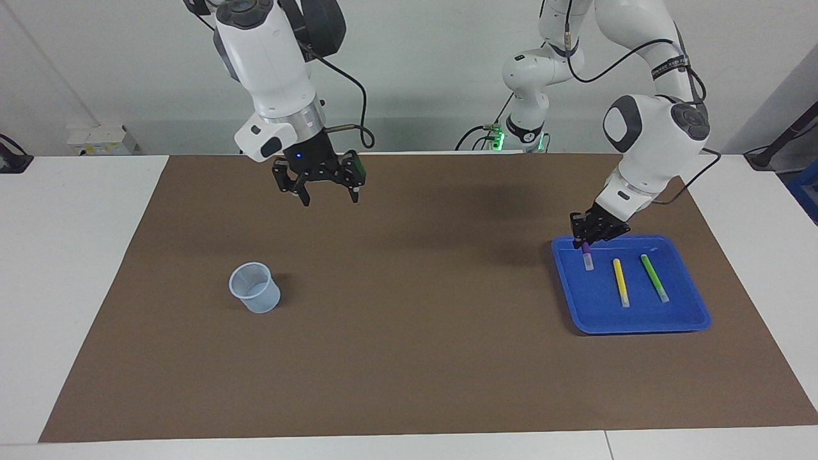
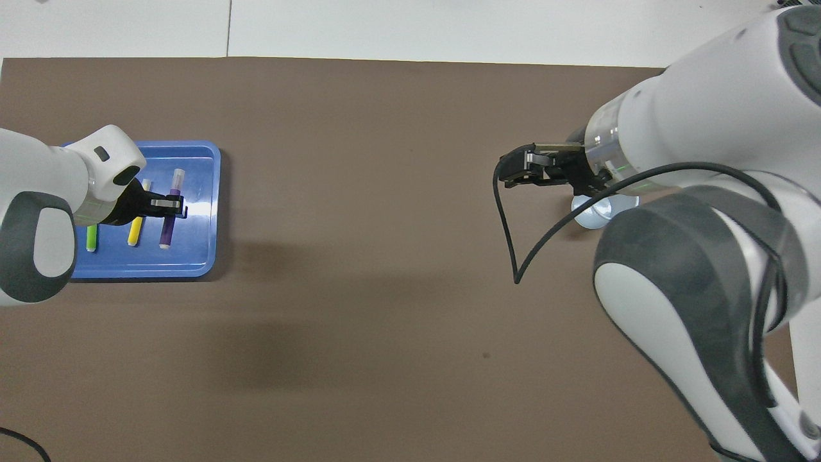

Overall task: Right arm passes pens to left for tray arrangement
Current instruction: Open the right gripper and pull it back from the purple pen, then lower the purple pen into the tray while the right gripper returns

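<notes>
Left gripper (image 1: 586,243), black and two-fingered, is in the air above the shallow bright blue plastic tray (image 1: 687,316) in the facing view. Its fingers are closed on the upper part of the slim purple marker pen (image 1: 587,258), whose whitish end points away from the robots and is held up above the tray floor. Below it lie the slim yellow marker pen (image 1: 620,282) and the slim green marker pen (image 1: 654,278), both flat in the tray, roughly parallel and apart from each other. That tray sits on the brown table mat (image 1: 409,358) toward the left arm's end of the table. Right gripper (image 1: 327,191) hangs in the air over bare mat, fingers spread wide and holding nothing; this arm is moving. A small translucent bluish cup (image 1: 255,288) stands upright on the mat toward the right arm's end, about as far from the robots as that gripper's spot.

From overhead, the left gripper (image 2: 172,205) crosses the purple pen (image 2: 170,208) about midway along its length, clamped on it. Yellow pen (image 2: 137,221) and green pen (image 2: 92,237) are partly covered by the wrist. Tray rim (image 2: 205,256) shows along the edge. Right gripper (image 2: 513,172) hangs open above the mat (image 2: 359,308), and the cup (image 2: 593,215) peeks out from under its wrist.
</notes>
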You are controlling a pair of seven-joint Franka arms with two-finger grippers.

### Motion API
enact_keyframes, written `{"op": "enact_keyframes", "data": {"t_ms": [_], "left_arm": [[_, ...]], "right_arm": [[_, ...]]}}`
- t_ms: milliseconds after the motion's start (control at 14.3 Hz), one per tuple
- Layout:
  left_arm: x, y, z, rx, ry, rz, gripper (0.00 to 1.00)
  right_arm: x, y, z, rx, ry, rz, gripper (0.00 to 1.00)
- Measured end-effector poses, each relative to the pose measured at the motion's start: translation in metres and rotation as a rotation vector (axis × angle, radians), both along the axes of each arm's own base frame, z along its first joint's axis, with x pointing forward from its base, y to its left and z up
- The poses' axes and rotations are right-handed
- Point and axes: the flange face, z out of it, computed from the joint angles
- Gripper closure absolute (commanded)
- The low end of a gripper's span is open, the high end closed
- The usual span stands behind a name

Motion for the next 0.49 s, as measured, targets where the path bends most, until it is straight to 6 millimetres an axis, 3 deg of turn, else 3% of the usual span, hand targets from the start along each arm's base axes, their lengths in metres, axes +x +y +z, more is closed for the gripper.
{"op": "enact_keyframes", "data": {"t_ms": [279, 488], "left_arm": [[-0.003, 0.018, -0.036, 0.025, -0.048, -0.033, 1.00], [-0.010, 0.040, -0.089, 0.026, -0.056, -0.054, 1.00]], "right_arm": [[-0.003, -0.058, 0.009, -0.045, 0.046, 0.015, 0.00], [-0.006, -0.093, 0.005, -0.065, 0.110, 0.009, 0.00]]}}
